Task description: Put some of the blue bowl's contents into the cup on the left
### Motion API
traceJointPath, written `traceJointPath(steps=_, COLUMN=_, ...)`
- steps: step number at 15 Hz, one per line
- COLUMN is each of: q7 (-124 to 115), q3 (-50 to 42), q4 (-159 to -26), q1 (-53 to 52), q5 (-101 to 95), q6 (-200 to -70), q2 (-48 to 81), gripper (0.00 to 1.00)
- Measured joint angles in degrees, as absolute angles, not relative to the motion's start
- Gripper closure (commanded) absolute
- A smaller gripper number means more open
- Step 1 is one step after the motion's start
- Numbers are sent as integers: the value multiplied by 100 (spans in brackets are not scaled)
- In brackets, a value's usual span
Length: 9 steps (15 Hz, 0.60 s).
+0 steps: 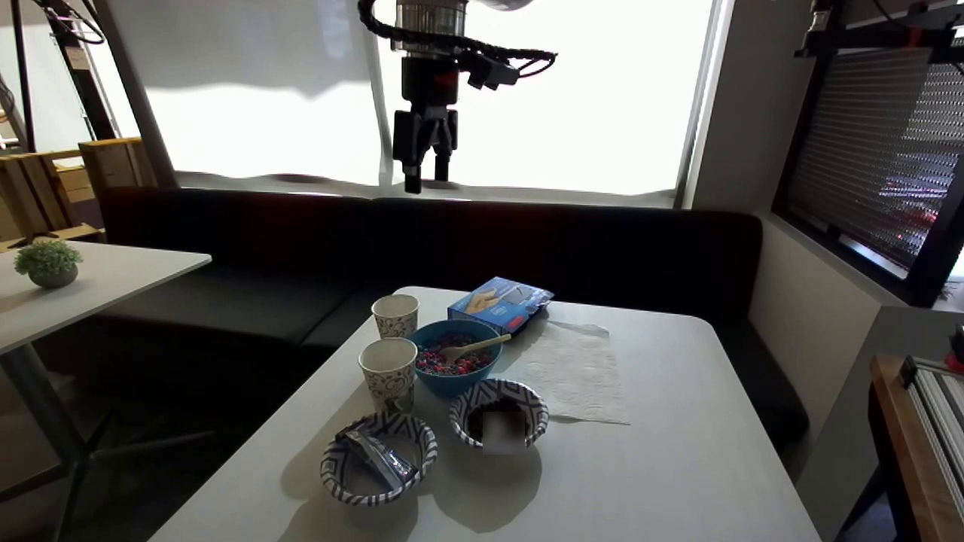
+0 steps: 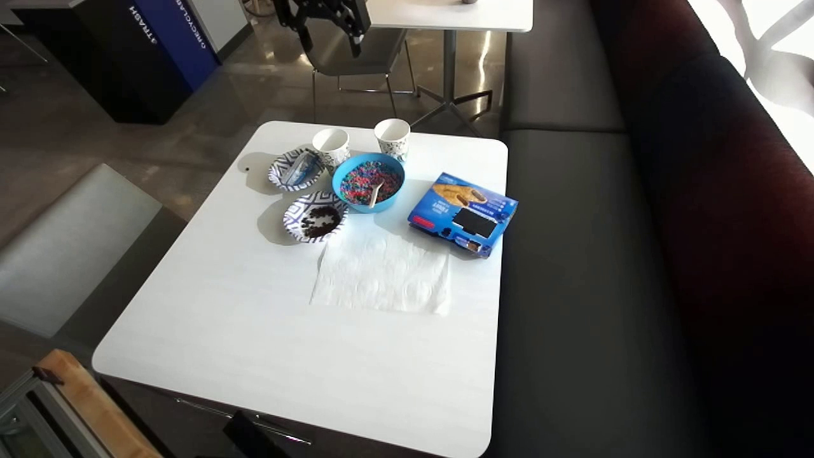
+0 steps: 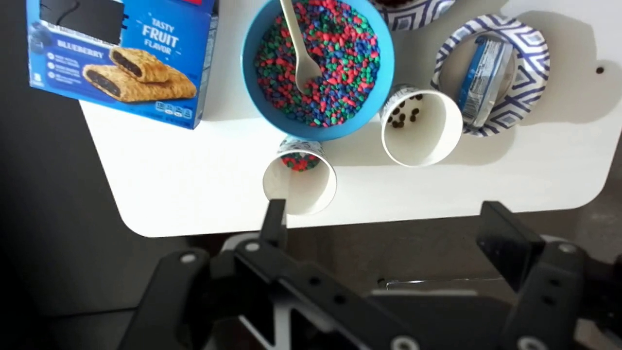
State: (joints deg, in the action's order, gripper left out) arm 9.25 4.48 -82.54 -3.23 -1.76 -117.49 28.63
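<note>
Blue bowl [image 3: 386,58], one: on the counter [image 3: 204,194], just beside the left cup [image 3: 316,189] and the right cup [image 3: 437,131], sides as in the wrist view; filled with red, green and blue bits [image 3: 340,92]. Spoon [image 3: 306,70], one, pale: head in the bits, handle over the rim, unheld. Left cup: a small share of similar bits at the bottom. Right cup: a few brown pellets [image 3: 402,116]. Fingers [image 3: 508,243], one pair, black: parted wide, grasping nothing. Step in hand, by judgement: portion apparently delivered, task complete or nearly so. Next move: probably retreat; if more is wanted, descend, clasp the spoon, scoop, tip over the left cup.
</note>
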Motion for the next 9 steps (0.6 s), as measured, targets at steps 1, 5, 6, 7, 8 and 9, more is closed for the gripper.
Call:
traceJointPath(steps=1, q7=1034, q3=437, q4=-8194, q1=-277, q5=-176, q6=-11646, q2=2899, gripper=0)
traceJointPath(steps=5, q7=1670, q3=494, q4=-7877, q1=-78, q5=105, q6=-11220, q2=3053, gripper=0)
traceJointPath(steps=6, q7=1845, q3=525, q4=-7770, q1=-28, q5=181, q6=-11083, q2=3096, gripper=0)
traceJointPath(steps=7, q7=2037, q3=560, q4=-7648, q1=20, q5=264, q6=-10913, q2=3143, gripper=0)
traceJointPath(steps=8, q7=2237, q3=603, q4=-7522, q1=70, q5=368, q6=-10724, q2=3191, gripper=0)
traceJointPath(steps=9, q7=2379, q3=638, q4=-7406, q1=105, q5=430, q6=-10556, q2=3235, gripper=0)
